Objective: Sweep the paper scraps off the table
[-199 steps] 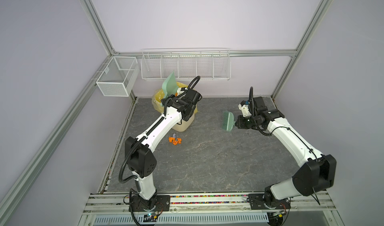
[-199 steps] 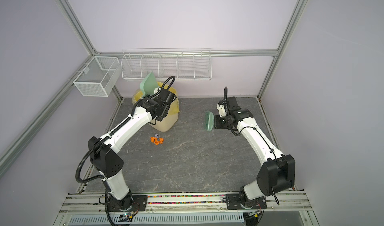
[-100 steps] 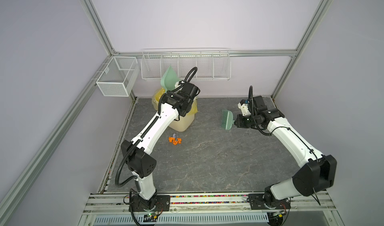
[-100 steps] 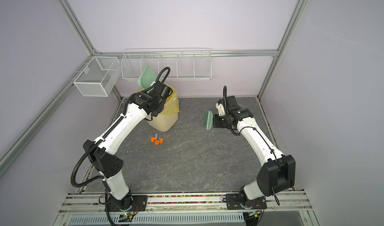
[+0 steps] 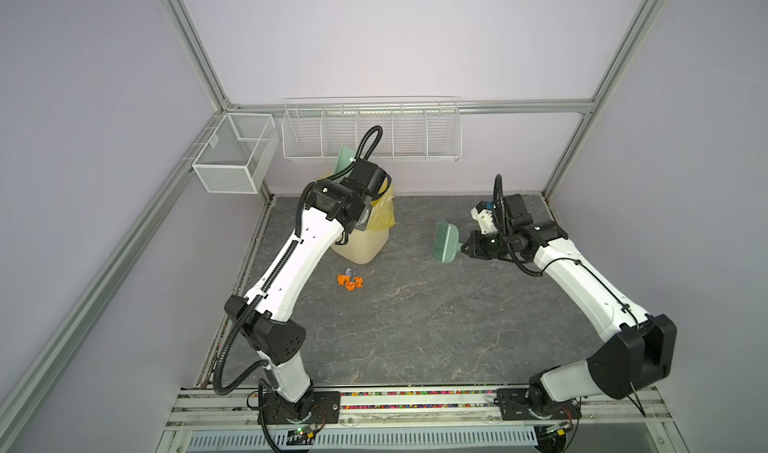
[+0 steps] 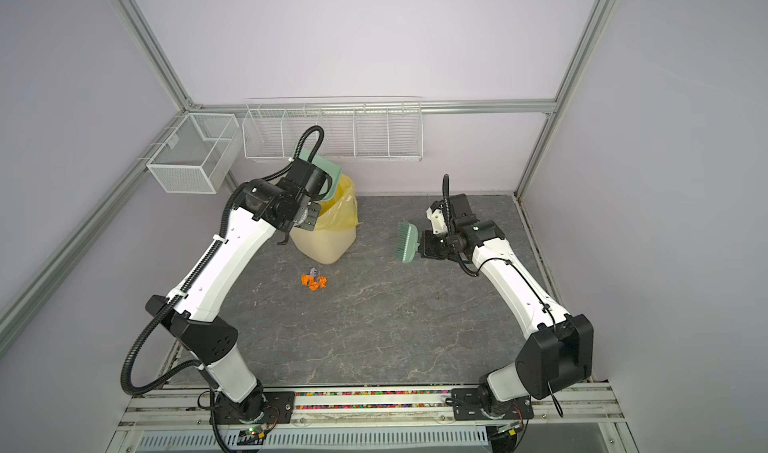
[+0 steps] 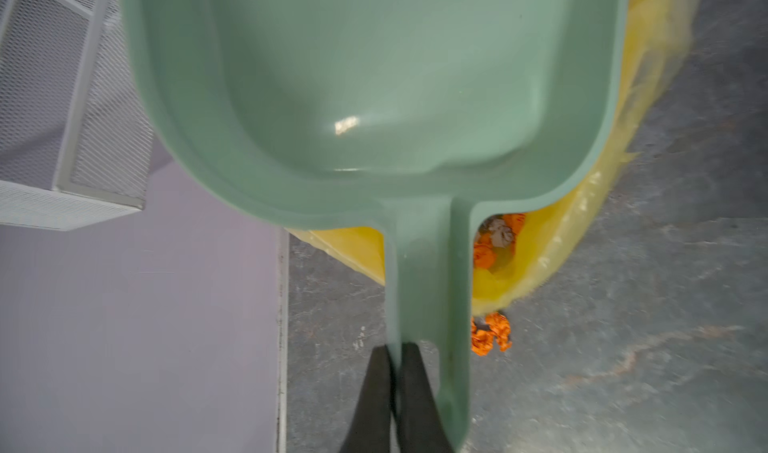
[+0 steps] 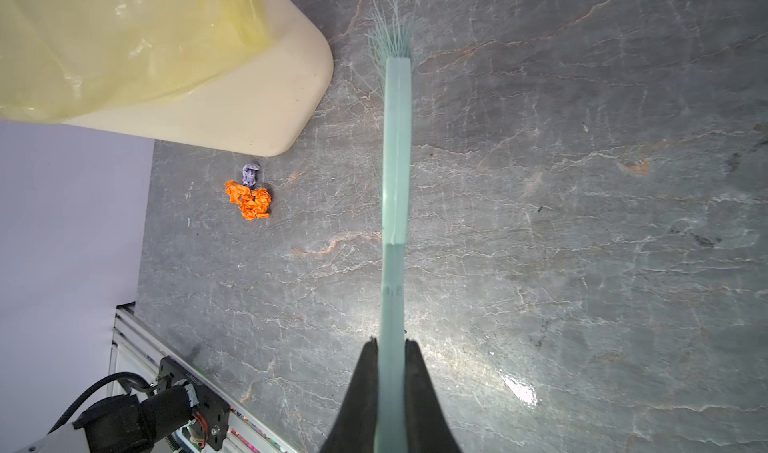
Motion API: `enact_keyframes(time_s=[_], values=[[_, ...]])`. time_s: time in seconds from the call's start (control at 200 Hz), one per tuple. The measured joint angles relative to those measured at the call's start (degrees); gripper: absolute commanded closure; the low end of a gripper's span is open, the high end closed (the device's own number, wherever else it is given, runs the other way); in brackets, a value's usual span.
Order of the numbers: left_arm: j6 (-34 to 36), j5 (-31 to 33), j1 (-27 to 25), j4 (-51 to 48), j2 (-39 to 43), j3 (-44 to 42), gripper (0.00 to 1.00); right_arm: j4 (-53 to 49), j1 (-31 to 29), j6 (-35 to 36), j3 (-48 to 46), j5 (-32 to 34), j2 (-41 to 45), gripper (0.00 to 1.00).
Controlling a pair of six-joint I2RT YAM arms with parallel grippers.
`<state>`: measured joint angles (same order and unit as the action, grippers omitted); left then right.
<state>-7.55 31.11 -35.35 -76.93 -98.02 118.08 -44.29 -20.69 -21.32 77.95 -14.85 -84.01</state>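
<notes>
Your left gripper (image 7: 395, 353) has its jaws pinched shut on one wall of the dustpan (image 7: 374, 76) handle, holding the pan tipped above the bin (image 6: 328, 239). In both top views the wrist hides those jaws and most of the pan. Your right gripper (image 8: 390, 347) is clamped tight on the brush (image 8: 397, 160) handle, well to the right of the bin, with the bristles facing the bin. The brush looks lifted off the table (image 8: 582, 264), though you can't be sure.

The paper scraps (image 8: 249, 199), a small orange cluster with one lavender wad, lie on the table just beside the bin, on its side nearest the arm bases, touching neither tool. Past the pan's handle you can glimpse more wads (image 7: 494, 243), orange and grey, inside the bin's yellow liner (image 7: 582, 222). The pan covers the rest of the bin's opening.
</notes>
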Motion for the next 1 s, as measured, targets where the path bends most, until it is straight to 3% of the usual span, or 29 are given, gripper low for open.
enact_keyframes(time_s=[0.215,0.48,1.005], values=[[-2.78,-9.92,0.00,2.12,8.07,-6.75,1.00,2.05,-2.78,-3.54,-2.71,-2.05,0.48,0.93],[-4.37,-18.84,-0.02,5.55,10.62,-14.19,1.00,4.28,-6.43,-7.98,-5.27,-4.37,0.87,0.93],[-5.73,-23.69,-0.02,9.25,15.28,-22.45,1.00,10.01,-14.75,-19.37,-7.39,-8.76,1.64,0.93]])
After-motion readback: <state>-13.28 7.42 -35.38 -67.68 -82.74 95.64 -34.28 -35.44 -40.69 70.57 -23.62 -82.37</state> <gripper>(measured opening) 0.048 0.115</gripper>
